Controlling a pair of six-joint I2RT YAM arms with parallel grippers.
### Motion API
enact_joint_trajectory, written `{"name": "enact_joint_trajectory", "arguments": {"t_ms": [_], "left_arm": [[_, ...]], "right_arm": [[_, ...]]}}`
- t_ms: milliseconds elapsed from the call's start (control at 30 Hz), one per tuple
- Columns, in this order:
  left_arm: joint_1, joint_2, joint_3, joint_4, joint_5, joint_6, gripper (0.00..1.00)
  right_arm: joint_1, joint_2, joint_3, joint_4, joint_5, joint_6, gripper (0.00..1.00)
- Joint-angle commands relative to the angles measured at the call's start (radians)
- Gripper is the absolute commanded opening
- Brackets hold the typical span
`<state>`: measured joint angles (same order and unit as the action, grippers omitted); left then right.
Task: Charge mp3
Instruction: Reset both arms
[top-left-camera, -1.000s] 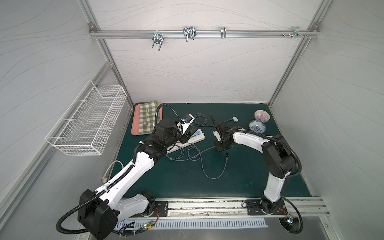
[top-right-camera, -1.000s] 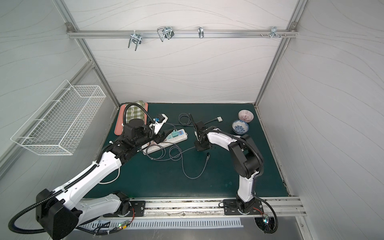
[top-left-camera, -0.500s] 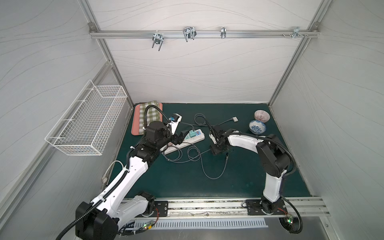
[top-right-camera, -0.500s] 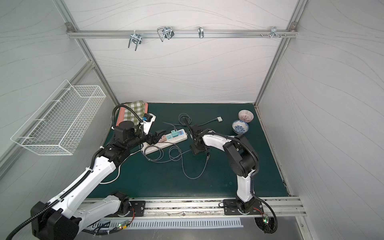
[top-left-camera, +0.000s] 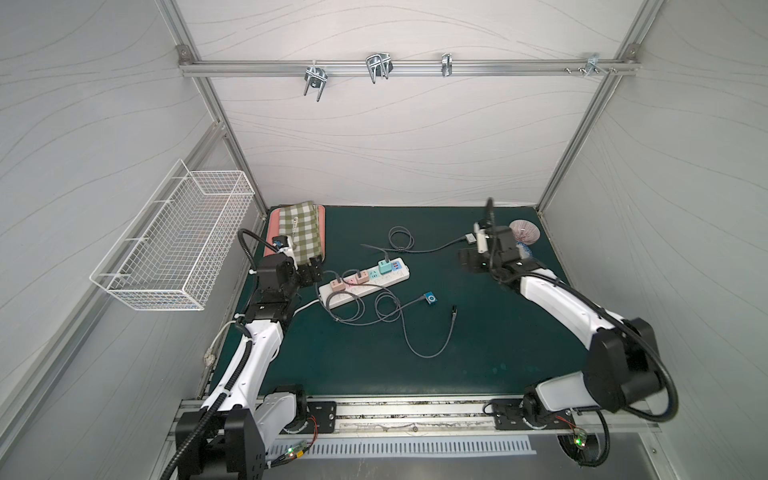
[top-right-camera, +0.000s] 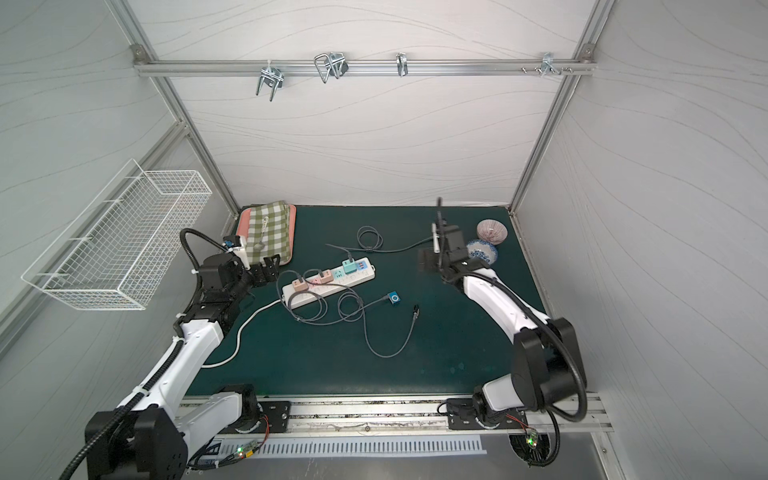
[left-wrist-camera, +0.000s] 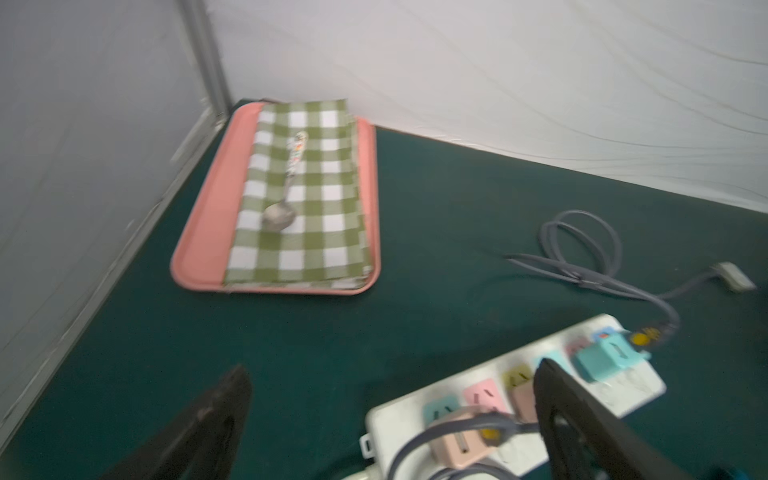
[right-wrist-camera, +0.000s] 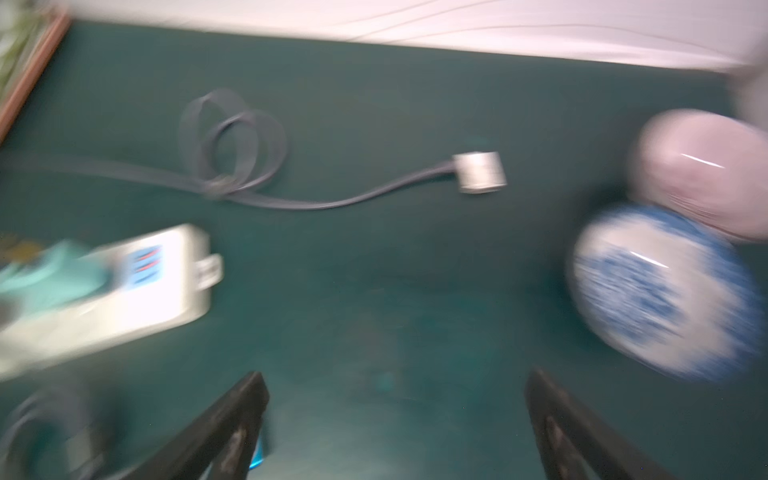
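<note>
The small blue mp3 (top-left-camera: 431, 298) (top-right-camera: 395, 297) lies on the green mat just right of the white power strip (top-left-camera: 365, 282) (top-right-camera: 328, 279). A grey cable (top-left-camera: 405, 302) runs from the strip's chargers to the mp3's edge and looks plugged in. My left gripper (top-left-camera: 313, 270) (left-wrist-camera: 392, 370) hangs open and empty at the strip's left end. Back right near the bowls, my right gripper (top-left-camera: 467, 264) (right-wrist-camera: 395, 376) is open and empty. A blue sliver of the mp3 (right-wrist-camera: 257, 457) shows behind one of its fingers.
A pink tray (top-left-camera: 272, 232) (left-wrist-camera: 199, 249) holding a checked cloth and spoon sits back left. Two bowls (top-left-camera: 524, 230) (right-wrist-camera: 660, 291) stand back right. A second cable's free end (top-left-camera: 454, 309) lies beside the mp3. A coiled cable with a silver plug (top-left-camera: 470, 238) (right-wrist-camera: 480, 172) lies behind the strip. Wire basket (top-left-camera: 178, 245) on the left wall.
Both arms drew back from the middle, the left toward the tray, the right toward the bowls. Both grippers opened, and the mp3 now lies alone on the mat.
</note>
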<state>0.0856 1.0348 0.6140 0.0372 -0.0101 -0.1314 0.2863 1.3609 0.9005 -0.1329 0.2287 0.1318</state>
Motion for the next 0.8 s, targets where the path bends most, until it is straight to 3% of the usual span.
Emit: {"name": "enact_joint_trajectory", "arguments": {"t_ms": [0,100,200,267,400,467,500,533,567,767], "left_arm": [[0.008,0.024,-0.063,0.182,-0.198,-0.028,0.99],[0.011,0.115,-0.115,0.283,-0.197,0.037,0.99],[0.011,0.225,-0.17,0.475,-0.155,0.027,0.99],[0.011,0.301,-0.207,0.618,-0.141,-0.001,0.99],[-0.004,0.453,-0.24,0.821,0.005,0.065,0.99],[-0.005,0.526,-0.249,0.939,0.044,0.082,0.99],[-0.004,0.489,-0.213,0.791,0.03,0.074,0.99],[-0.007,0.491,-0.192,0.753,0.015,0.074,0.99],[-0.014,0.518,-0.192,0.801,0.005,0.081,0.99],[-0.035,0.506,-0.163,0.719,-0.001,0.104,0.99]], "right_arm": [[-0.088,-0.02,-0.162,0.255,0.092,-0.011,0.99],[-0.138,0.026,-0.237,0.405,0.108,-0.087,0.99],[-0.191,0.083,-0.32,0.602,-0.022,-0.078,0.99],[-0.193,0.115,-0.372,0.7,-0.029,-0.076,0.99],[-0.194,0.22,-0.555,1.137,-0.13,-0.129,0.99],[-0.2,0.202,-0.523,1.044,-0.161,-0.128,0.99],[-0.206,0.198,-0.49,0.97,-0.181,-0.126,0.99],[-0.213,0.217,-0.474,0.97,-0.2,-0.122,0.99],[-0.215,0.224,-0.455,0.959,-0.224,-0.129,0.99],[-0.216,0.223,-0.451,0.938,-0.244,-0.135,0.99]]}}
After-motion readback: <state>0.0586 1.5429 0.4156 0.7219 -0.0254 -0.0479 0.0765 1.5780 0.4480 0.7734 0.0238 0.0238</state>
